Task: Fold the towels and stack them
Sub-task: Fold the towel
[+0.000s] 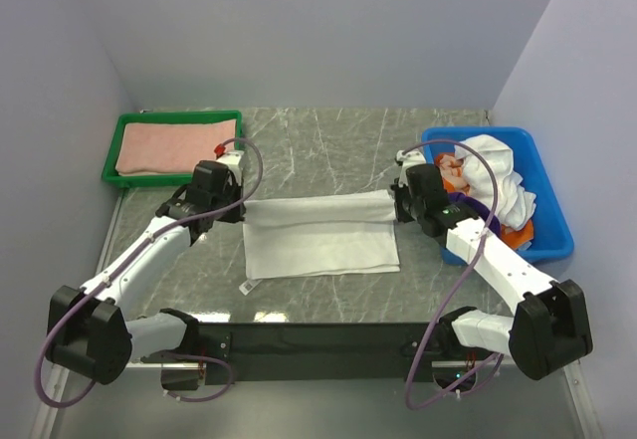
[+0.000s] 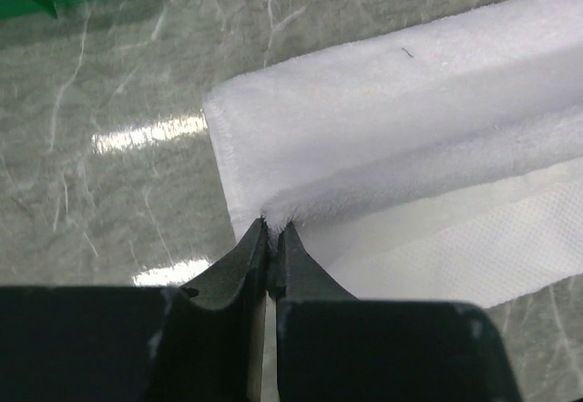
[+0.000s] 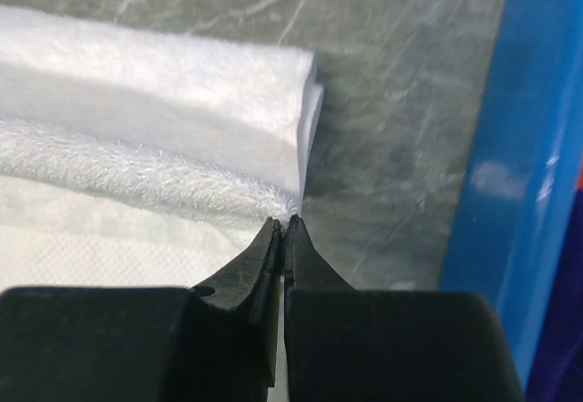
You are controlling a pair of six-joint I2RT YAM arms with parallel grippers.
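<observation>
Jaws, both pairs: clamped on opposite corners of white towel. Step: folding. Next: lay edges level, then release.

No writing, brand, number or sign can be read anywhere in these views. The only label-like thing is a small white fabric tag sticking out at the near left corner of the flat white terry-cloth towel on the grey marbled table top, and it is too small to show any print. A tiny dark fleck on the towel's folded upper layer, seen from the left wrist, forms no legible character.
</observation>
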